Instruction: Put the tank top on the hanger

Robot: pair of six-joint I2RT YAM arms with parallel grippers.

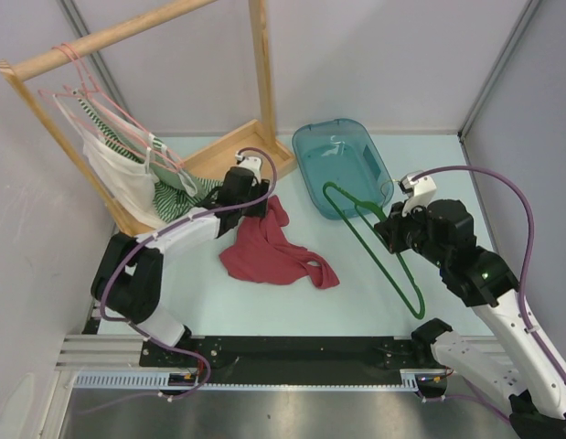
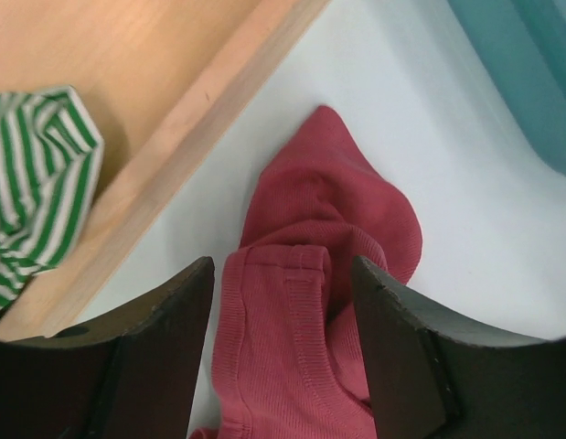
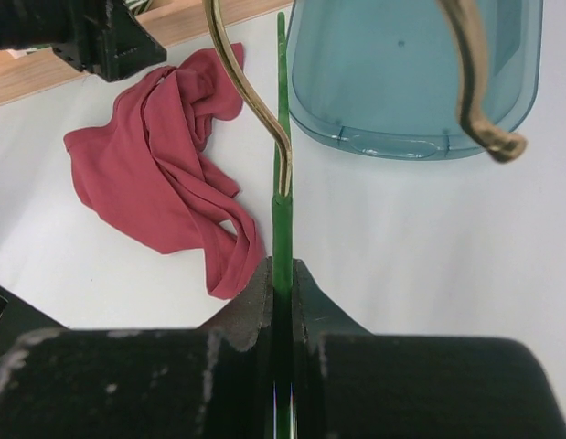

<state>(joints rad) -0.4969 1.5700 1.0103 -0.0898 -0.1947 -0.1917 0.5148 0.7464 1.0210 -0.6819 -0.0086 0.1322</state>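
Two fingers of the left gripper [image 2: 283, 274] stand spread, hovering above a folded hem of the tank top [image 2: 301, 366]. The fabric lies below them, not clamped. The rest of the top lies crumpled on the table [image 1: 356, 302], just beside the wooden rack base [image 2: 173, 137]. The right gripper [image 3: 281, 274] is pressed tight on the hanger [image 3: 282, 219] at its neck, clear of the top.

The red tank top [image 1: 269, 254] lies on the table [image 1: 356, 294], the left gripper [image 1: 257, 203] at its top. The right gripper [image 1: 390, 229] holds the green hanger [image 1: 417, 312].
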